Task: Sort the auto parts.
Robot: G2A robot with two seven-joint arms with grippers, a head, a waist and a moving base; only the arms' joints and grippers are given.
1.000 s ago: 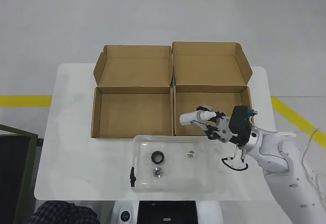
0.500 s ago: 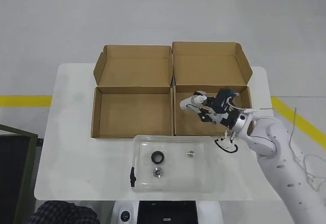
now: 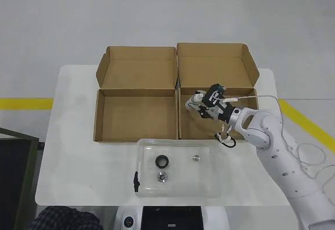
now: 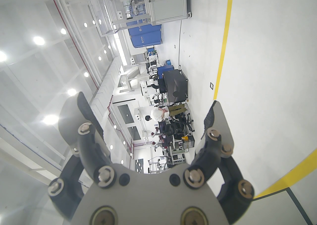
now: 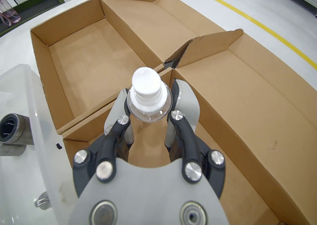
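My right gripper is shut on a clear bottle with a white cap. It holds the bottle tilted with its cap up over the left part of the right cardboard box, near the wall shared with the left cardboard box. A clear plastic tray in front of the boxes holds a black-bored bearing, a round metal part and a small bolt. My left gripper is open and points up into the room.
Both boxes have their lids folded back toward the far table edge. A small black piece sits at the tray's left rim. Bare white tabletop lies left of the boxes and tray.
My right arm has carried the bottle away from the box's front edge, farther back and left over the right box. The tray parts have not moved.
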